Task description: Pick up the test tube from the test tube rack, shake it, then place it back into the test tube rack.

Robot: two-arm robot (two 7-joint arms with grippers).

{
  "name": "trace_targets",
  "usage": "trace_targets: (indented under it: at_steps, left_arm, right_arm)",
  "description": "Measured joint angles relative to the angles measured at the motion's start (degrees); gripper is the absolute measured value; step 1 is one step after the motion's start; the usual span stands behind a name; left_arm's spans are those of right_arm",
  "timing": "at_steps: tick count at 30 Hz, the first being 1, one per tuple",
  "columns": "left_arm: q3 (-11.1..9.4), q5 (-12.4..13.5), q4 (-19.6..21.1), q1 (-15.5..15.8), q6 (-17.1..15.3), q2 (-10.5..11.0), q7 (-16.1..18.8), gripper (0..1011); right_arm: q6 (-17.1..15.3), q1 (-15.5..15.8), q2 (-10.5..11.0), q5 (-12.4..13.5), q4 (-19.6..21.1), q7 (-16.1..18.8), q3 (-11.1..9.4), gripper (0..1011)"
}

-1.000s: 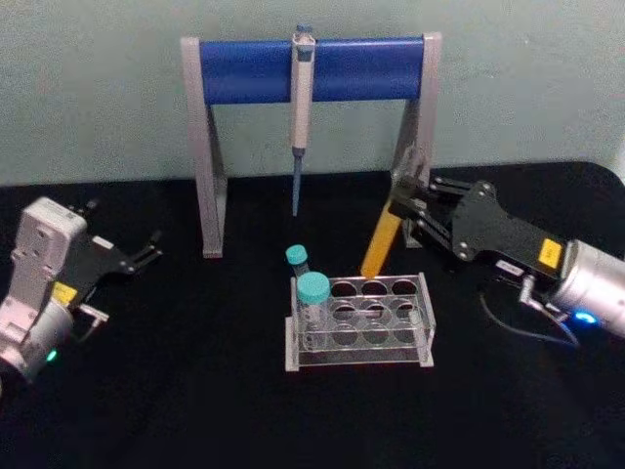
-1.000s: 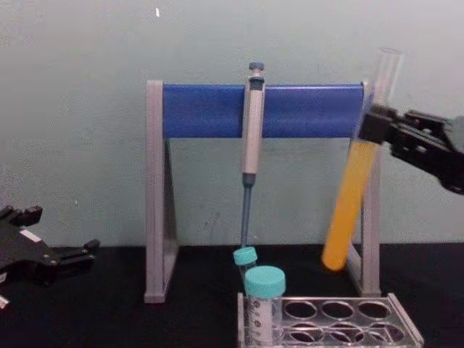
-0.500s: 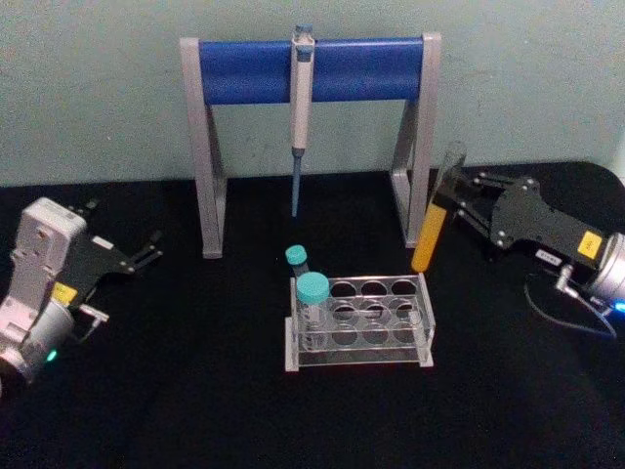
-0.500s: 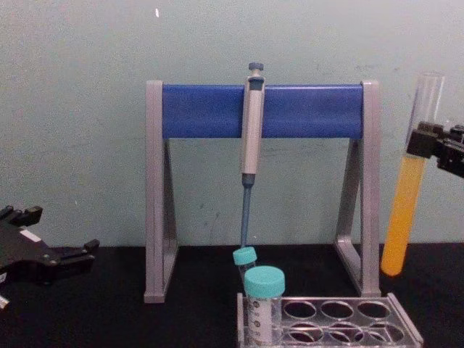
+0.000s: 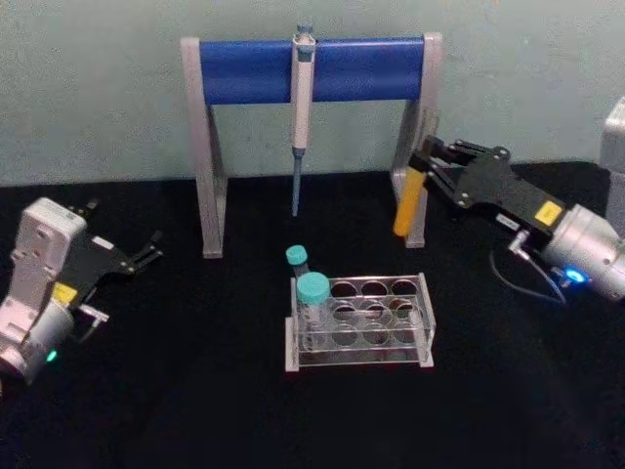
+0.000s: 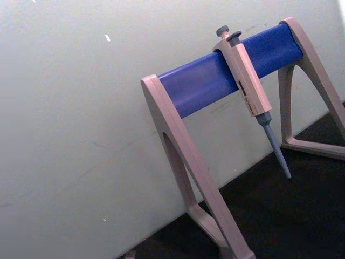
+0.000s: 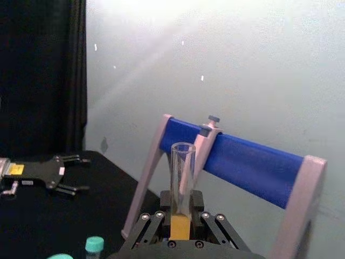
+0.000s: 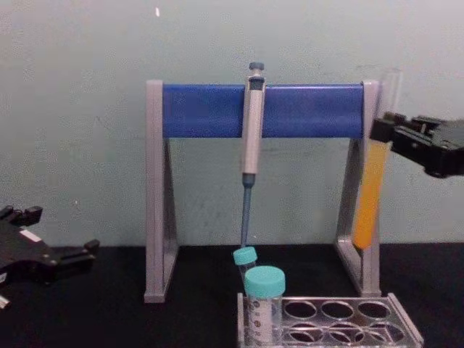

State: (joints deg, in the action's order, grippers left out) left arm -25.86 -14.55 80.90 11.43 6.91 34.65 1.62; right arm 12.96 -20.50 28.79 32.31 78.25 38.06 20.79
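- Up at about 1 o'clock from the test tube rack [image 5: 357, 358], the right gripper [image 5: 422, 174] is clamped on the test tube [image 5: 407, 200]. It holds the glass near its top, clear of the table and nearly upright.
- Over at 9 o'clock from the rack, the left gripper [image 5: 146, 252] is parked in the air above the table with its fingers spread and nothing between them.
- Risk one: the tube has no cap — a hard shake or a strong tilt could throw orange-yellow liquid over the rim.
- Risk two: the tube hangs just beside the right leg of the pipette stand [image 5: 312, 68]. Whether they touch I cannot tell, but a sideways swing could knock glass on that leg.
- Risk three: smooth glass held by a small patch may slip down through the fingers during shaking.
- Risk four: on the way back, a tilted tube could strike the rack's top plate instead of entering a hole, or bump the teal-capped tubes [image 5: 312, 288] at the rack's 9 o'clock end.
- Count — one test tube, one rack, two teal-capped tubes, one pipette [image 5: 301, 88] hanging on one stand, two grippers.
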Motion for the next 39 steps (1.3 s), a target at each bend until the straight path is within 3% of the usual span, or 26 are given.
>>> trace_targets:
  at_steps: [6, 14, 19, 25, 28, 31, 39]
  left_arm:
    - [0.0, 0.0, 0.0, 0.0, 0.0, 0.0, 0.0, 1001]
    - [0.0, 0.0, 0.0, 0.0, 0.0, 0.0, 0.0, 1001]
    - [0.0, 0.0, 0.0, 0.0, 0.0, 0.0, 0.0, 1001]
    - [0.0, 0.0, 0.0, 0.0, 0.0, 0.0, 0.0, 1001]
    - [0.0, 0.0, 0.0, 0.0, 0.0, 0.0, 0.0, 1001]
    - [0.0, 0.0, 0.0, 0.0, 0.0, 0.0, 0.0, 1001]
    - [0.0, 0.0, 0.0, 0.0, 0.0, 0.0, 0.0, 1001]
  right_arm:
    - [-1.4, -0.6, -1.1, 0.5, 0.3, 1.2, 0.9, 224]
    - [-3.9, 0.0, -0.1, 5.2, 2.1, 6.6, 1.9, 224]
    - [-5.9, 1.1, 3.3, 8.6, 4.1, 11.0, 2.4, 224]
    - [-6.3, 2.5, 7.0, 9.6, 5.9, 12.3, 2.0, 224]
    - [-5.8, 3.2, 9.2, 9.4, 6.6, 11.7, 1.4, 224]
    - [-4.9, 3.4, 9.9, 8.4, 6.6, 10.4, 1.2, 224]
    - [-2.4, 2.3, 9.4, 3.4, 5.0, 5.7, 1.0, 224]
